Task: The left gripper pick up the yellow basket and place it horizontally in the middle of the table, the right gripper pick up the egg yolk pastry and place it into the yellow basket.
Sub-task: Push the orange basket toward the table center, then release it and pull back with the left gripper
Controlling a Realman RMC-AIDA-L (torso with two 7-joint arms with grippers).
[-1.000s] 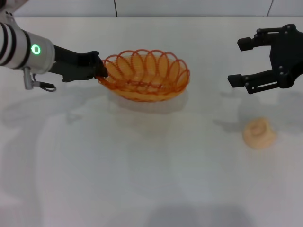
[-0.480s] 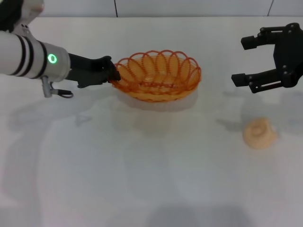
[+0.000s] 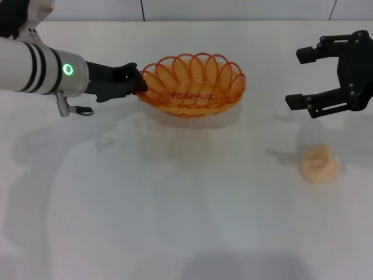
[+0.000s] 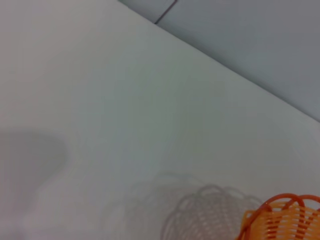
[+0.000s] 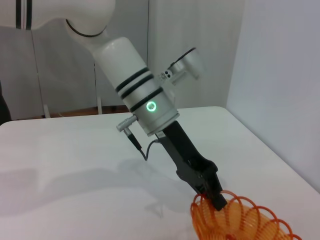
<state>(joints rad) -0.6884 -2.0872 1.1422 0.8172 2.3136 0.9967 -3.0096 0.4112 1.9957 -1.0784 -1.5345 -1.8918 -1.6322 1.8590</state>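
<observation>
The yellow basket point(image 3: 193, 85) is an oval orange-yellow wire basket, held just above the white table point(image 3: 175, 204) near its far middle, with its shadow below. My left gripper point(image 3: 139, 85) is shut on the basket's left rim. The right wrist view shows this grip point(image 5: 216, 199) on the basket point(image 5: 240, 220). A corner of the basket shows in the left wrist view point(image 4: 285, 220). The egg yolk pastry point(image 3: 319, 164) lies on the table at the right. My right gripper point(image 3: 305, 79) is open and empty, hovering above and behind the pastry.
The table's far edge meets a grey wall point(image 3: 233, 9) just behind the basket. The left arm point(image 3: 35, 70) reaches in from the left side.
The left gripper has carried the basket to the right and a little up from a second ago. The right gripper has barely moved. The pastry has not moved.
</observation>
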